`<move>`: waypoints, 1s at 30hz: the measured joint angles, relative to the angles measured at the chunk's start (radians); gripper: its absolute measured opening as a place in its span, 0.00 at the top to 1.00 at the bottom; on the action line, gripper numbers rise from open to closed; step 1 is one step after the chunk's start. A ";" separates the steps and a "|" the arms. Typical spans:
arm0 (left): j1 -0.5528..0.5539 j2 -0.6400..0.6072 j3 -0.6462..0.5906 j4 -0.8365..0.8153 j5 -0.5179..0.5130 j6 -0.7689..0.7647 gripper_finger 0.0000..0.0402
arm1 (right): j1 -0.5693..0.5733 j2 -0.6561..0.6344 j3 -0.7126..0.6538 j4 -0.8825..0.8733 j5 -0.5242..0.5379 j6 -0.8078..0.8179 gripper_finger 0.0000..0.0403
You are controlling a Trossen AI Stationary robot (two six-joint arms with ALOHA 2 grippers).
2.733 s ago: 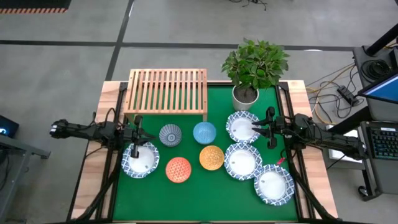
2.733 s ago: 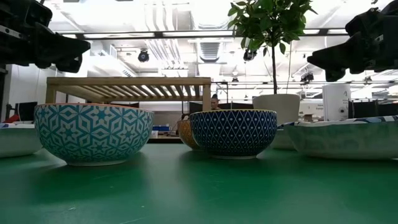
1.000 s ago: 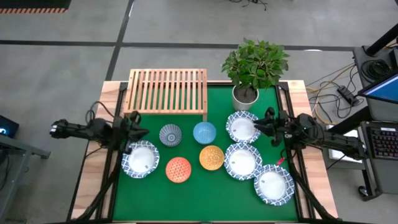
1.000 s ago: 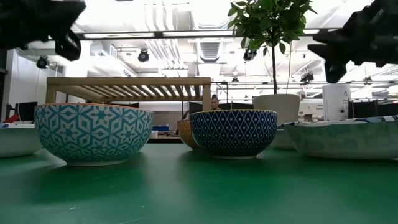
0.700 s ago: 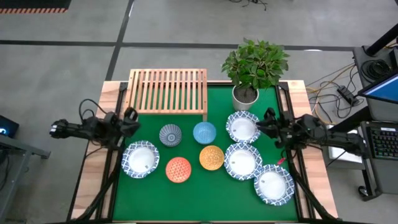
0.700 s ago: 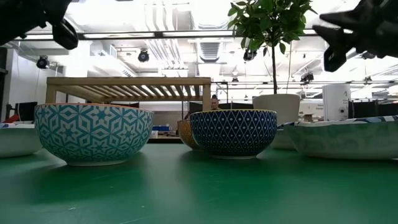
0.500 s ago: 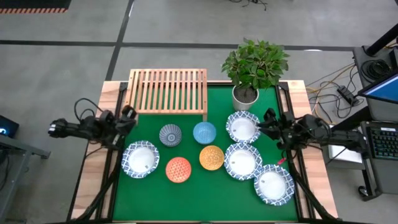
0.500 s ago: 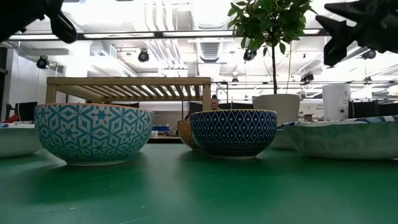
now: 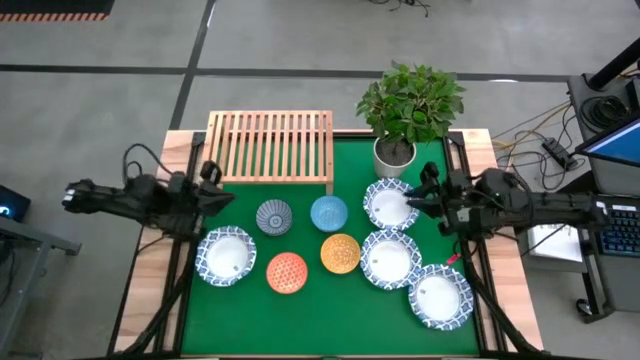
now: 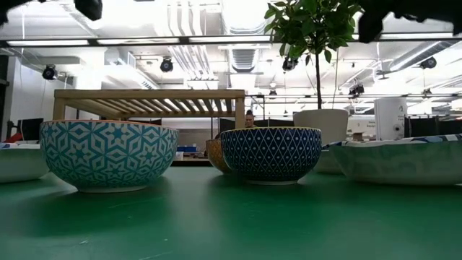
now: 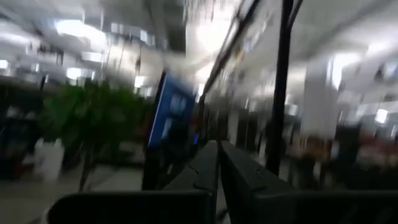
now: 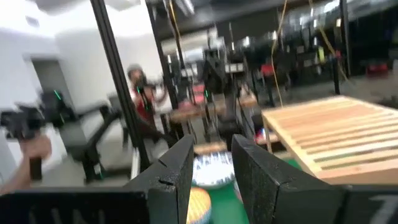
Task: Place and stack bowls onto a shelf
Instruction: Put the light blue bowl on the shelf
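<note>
In the high view four wide white bowls with blue rims rest on the green mat: one at the left (image 9: pixel 226 256) and three at the right (image 9: pixel 390 205), (image 9: pixel 390 259), (image 9: pixel 440 297). Between them sit the grey-blue (image 9: pixel 274 216), light blue (image 9: pixel 329 212), yellow-orange (image 9: pixel 340 253) and red-orange (image 9: pixel 287 272) bowls. The shelf (image 9: pixel 268 147) stands at the far left with nothing on it. My left gripper (image 9: pixel 218 196) hovers shut, level, near the shelf's near left corner. My right gripper (image 9: pixel 414 198) hovers open above the far right white bowl's edge.
A potted plant (image 9: pixel 408 112) in a white pot stands at the far right, beside the shelf and just beyond the far right white bowl. The shelf (image 10: pixel 148 97) stands behind the bowls in the low view. A person (image 12: pixel 142 93) shows beyond the table.
Both grippers have risen, leaving the low view through its top edge. The left arm has drawn back toward the table's left edge and its gripper has moved off the left white bowl toward the shelf. The right gripper has stayed over the far right white bowl. No bowl has moved.
</note>
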 joint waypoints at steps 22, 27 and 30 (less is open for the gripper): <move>-0.039 0.193 0.206 -0.831 -0.087 -0.286 1.00 | 0.252 0.774 0.770 -0.610 0.212 -0.115 0.75; -0.051 0.218 0.162 -0.753 -0.091 -0.308 1.00 | 0.252 0.910 0.952 -0.779 0.213 -0.123 0.75; -0.051 0.225 0.154 -0.697 -0.094 -0.281 1.00 | 0.252 0.965 1.042 -0.818 0.214 -0.132 0.75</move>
